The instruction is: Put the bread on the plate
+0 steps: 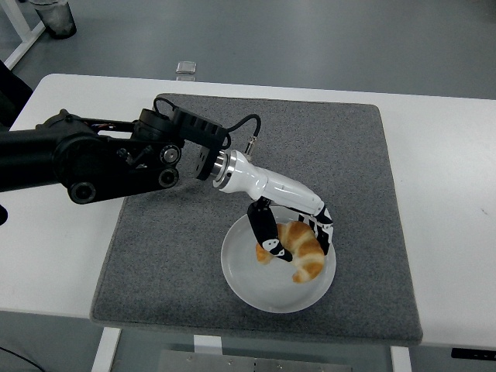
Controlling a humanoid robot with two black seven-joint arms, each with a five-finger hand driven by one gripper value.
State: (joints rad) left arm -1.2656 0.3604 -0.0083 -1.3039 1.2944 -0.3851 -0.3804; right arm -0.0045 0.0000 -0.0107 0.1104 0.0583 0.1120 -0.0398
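Note:
A golden croissant [301, 249] is in my left hand [294, 236], low over the right half of the white plate [248, 280]. The thumb [267, 232] curls along its left side and the other fingers [325, 232] wrap its right side, so the hand is shut on the bread. Whether the croissant touches the plate I cannot tell. The black left arm [101, 159] reaches in from the left edge across the grey mat [178, 256]. The right arm is out of view.
The plate sits near the front middle of the grey mat, which lies on the white table [449, 194]. A small clear object [185, 68] lies at the table's far edge. A bin [54, 17] stands on the floor beyond.

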